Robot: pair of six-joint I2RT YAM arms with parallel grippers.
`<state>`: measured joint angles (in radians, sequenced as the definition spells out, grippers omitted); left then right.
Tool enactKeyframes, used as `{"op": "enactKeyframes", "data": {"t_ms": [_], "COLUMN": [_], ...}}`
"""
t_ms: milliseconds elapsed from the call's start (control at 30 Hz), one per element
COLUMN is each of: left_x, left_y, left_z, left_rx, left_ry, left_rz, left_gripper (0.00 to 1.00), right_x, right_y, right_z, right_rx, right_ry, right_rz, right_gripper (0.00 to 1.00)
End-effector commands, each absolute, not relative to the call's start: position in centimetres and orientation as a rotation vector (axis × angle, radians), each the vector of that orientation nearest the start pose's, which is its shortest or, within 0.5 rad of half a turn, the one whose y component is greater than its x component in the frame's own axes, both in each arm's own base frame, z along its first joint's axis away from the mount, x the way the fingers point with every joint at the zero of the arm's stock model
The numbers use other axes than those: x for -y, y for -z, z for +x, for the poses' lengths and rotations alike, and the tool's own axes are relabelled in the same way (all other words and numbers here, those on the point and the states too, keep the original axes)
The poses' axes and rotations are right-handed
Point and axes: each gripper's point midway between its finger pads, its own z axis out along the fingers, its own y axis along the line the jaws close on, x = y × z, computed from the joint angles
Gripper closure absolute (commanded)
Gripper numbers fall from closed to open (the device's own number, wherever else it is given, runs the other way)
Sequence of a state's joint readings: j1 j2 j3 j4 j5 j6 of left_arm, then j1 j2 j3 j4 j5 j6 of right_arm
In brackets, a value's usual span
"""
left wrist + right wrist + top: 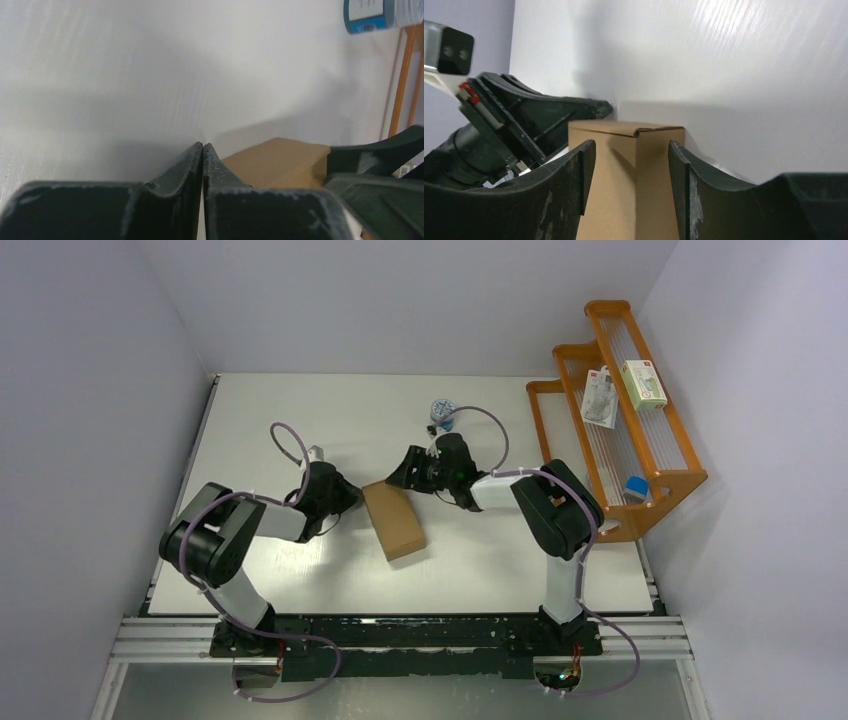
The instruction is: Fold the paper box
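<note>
The paper box (393, 520) is a closed oblong brown cardboard box lying flat on the white table. My left gripper (350, 498) is shut and empty, its tips low at the box's far left corner. In the left wrist view its fingertips (202, 146) meet, and the box (280, 160) lies just right of them. My right gripper (397, 478) is at the box's far end. In the right wrist view it (631, 150) is open, with the box's end (624, 175) between the two fingers.
An orange wooden rack (620, 430) stands at the table's right edge with white packages (643, 383) on it. A blue-and-white round tin (442, 410) stands behind the right gripper. Walls close in the table on the left, back and right.
</note>
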<state>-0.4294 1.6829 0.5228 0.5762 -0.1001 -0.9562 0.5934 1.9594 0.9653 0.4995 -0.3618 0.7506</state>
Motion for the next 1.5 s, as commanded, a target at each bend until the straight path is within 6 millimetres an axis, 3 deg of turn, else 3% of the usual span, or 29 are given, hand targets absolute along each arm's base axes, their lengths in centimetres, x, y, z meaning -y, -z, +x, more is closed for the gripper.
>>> {"op": "enactKeyframes", "data": {"t_ms": [0,100,133,167,200,400,633,867,967,1100,1200,1333,1467], "left_x": [18.1,17.0,16.7,16.4,16.1,13.2,9.7,6.2,5.0,4.2,3.9,3.5,3.0], "left_y": [-1.1,-1.8,-2.2,-2.6,-3.2,-8.3,-16.9,-23.2,-26.0,-29.8,-30.8,-29.7,-29.2], "left_z": [34.3,34.2,34.2,34.0,33.9,32.7,29.7,26.2,25.2,23.8,22.8,21.7,21.1], "left_rx": [-2.234,-2.230,-2.224,-2.221,-2.213,-2.132,-1.950,-1.875,-1.842,-1.756,-1.688,-1.651,-1.635], "left_ry": [0.695,0.684,0.680,0.673,0.669,0.561,0.502,0.343,0.262,0.207,0.205,0.215,0.201], "left_rz": [-0.573,-0.579,-0.577,-0.572,-0.566,-0.512,-0.488,-0.391,-0.301,-0.175,-0.123,-0.128,-0.137], "left_gripper": [0.88,0.84,0.83,0.82,0.81,0.70,0.32,0.09,0.04,0.03,0.03,0.03,0.03], "right_x": [-32.6,-30.9,-30.2,-29.6,-28.8,-23.8,-16.8,-9.7,-8.2,-7.7,-6.4,-4.6,-5.0], "right_y": [-7.5,-8.7,-9.1,-9.5,-10.0,-12.7,-16.8,-20.3,-21.9,-23.9,-25.1,-26.7,-27.1], "right_z": [37.4,38.2,38.3,38.5,38.6,38.2,36.1,32.5,30.4,28.0,26.8,25.5,25.1], "right_rx": [-2.187,-2.162,-2.157,-2.152,-2.144,-2.105,-2.040,-1.957,-1.906,-1.830,-1.787,-1.727,-1.685], "right_ry": [-1.054,-1.009,-0.991,-0.971,-0.951,-0.787,-0.533,-0.244,-0.220,-0.266,-0.252,-0.223,-0.250], "right_rz": [-0.110,-0.106,-0.104,-0.102,-0.097,-0.061,0.005,0.156,0.167,0.146,0.207,0.286,0.235], "right_gripper": [0.40,0.38,0.16,0.02,0.00,0.00,0.00,0.00,0.00,0.00,0.00,0.00,0.00]}}
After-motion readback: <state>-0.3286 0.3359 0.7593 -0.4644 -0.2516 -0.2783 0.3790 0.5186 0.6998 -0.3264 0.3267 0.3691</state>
